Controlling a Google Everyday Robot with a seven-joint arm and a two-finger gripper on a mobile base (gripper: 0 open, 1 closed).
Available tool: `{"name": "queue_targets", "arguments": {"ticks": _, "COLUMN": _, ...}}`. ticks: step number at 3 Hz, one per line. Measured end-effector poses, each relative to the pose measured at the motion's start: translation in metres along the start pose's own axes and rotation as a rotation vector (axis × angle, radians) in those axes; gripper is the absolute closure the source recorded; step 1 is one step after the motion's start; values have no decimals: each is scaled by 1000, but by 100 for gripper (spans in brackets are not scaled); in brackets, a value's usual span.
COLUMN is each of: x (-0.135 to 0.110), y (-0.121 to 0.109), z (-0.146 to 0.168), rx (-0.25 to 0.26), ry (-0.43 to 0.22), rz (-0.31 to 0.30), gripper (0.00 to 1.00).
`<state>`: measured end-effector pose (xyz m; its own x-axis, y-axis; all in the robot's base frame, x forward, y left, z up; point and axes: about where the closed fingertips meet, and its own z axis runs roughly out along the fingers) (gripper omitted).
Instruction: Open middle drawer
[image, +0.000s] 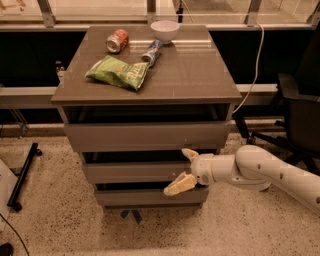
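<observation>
The middle drawer (135, 172) is the second grey-brown flat front of the cabinet, below the taller top front (145, 136) and above the lowest front (145, 196). It stands about flush with the other fronts, with dark gaps above and below it. My gripper (183, 170) is at the drawer's right end, reaching in from the right on a white arm (265, 172). It is open: one cream finger (190, 153) sits at the drawer's upper edge, the other (179, 185) at its lower edge, so the front panel lies between them.
On the cabinet top (200, 75) lie a green chip bag (117, 72), a red can (117, 40) on its side, a blue-white can (152, 52) and a white bowl (165, 30). A black chair (300, 115) stands at right. A black stand leg (25, 175) lies at left.
</observation>
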<state>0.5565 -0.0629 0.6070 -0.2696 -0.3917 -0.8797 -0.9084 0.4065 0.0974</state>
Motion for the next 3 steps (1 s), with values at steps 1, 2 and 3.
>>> {"name": "queue_targets", "arguments": {"ticks": 1, "x": 10, "y": -5, "z": 6, "rx": 53, "ry": -6, "rz": 19, "gripper": 0}}
{"name": "queue_targets", "arguments": {"ticks": 2, "x": 30, "y": -19, "z": 16, "rx": 121, "ry": -3, "rz": 48, "gripper": 0}}
{"name": "queue_targets", "arguments": {"ticks": 3, "x": 50, "y": -35, "z": 25, "rx": 185, "ry": 18, "rz": 72, "gripper": 0}}
